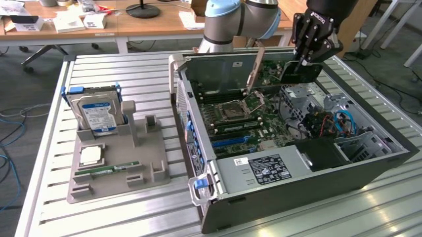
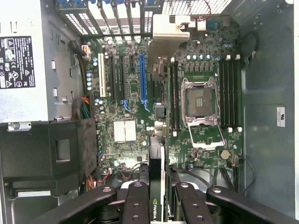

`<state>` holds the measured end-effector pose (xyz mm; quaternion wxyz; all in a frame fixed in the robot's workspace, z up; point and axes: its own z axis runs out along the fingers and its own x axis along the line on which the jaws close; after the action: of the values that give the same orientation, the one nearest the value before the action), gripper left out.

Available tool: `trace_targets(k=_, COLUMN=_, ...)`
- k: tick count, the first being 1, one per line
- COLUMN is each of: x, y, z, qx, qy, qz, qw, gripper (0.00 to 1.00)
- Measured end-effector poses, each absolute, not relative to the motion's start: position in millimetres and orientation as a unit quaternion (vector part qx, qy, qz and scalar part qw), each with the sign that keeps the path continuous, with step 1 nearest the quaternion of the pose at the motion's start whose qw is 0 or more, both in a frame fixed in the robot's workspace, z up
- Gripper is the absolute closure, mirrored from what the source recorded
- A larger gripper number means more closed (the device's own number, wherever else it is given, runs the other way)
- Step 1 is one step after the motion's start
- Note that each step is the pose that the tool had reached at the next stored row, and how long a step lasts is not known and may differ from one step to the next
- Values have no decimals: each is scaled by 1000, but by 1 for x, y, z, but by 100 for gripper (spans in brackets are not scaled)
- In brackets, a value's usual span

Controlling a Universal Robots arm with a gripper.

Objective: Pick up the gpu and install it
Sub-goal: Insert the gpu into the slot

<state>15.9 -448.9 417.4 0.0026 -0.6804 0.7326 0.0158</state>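
Observation:
My gripper (image 1: pixel 309 55) hangs over the far end of the open computer case (image 1: pixel 369 168), shut on the gpu (image 1: pixel 300 74), a dark flat card held on edge above the motherboard (image 1: pixel 254 128). In the wrist view the gpu (image 2: pixel 158 186) runs edge-on out from between my black fingers (image 2: pixel 135 203), and its silvery bracket (image 2: pixel 166 32) points toward the case's slot openings. The card floats above the board, near the blue expansion slot (image 2: pixel 142 79) and the open CPU socket (image 2: pixel 202 100), apart from both.
The grey power supply (image 1: pixel 264 168) and a black shroud (image 1: pixel 323 153) fill the case's near end. On the exterior view's left, a grey fixture tray (image 1: pixel 155 148) holds a hard drive (image 1: pixel 96 113), a CPU chip (image 1: pixel 91 156) and a green memory stick (image 1: pixel 108 169). Cluttered desks stand behind.

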Motion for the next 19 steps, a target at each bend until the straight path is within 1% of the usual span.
trace_targets(k=7, x=13, y=-449, z=417, qx=-680, qy=733, qz=16, qw=3, gripper=74)
trace_targets(k=19, x=-12, y=-448, z=416, qx=-681, qy=733, qz=13, qw=5, gripper=74)
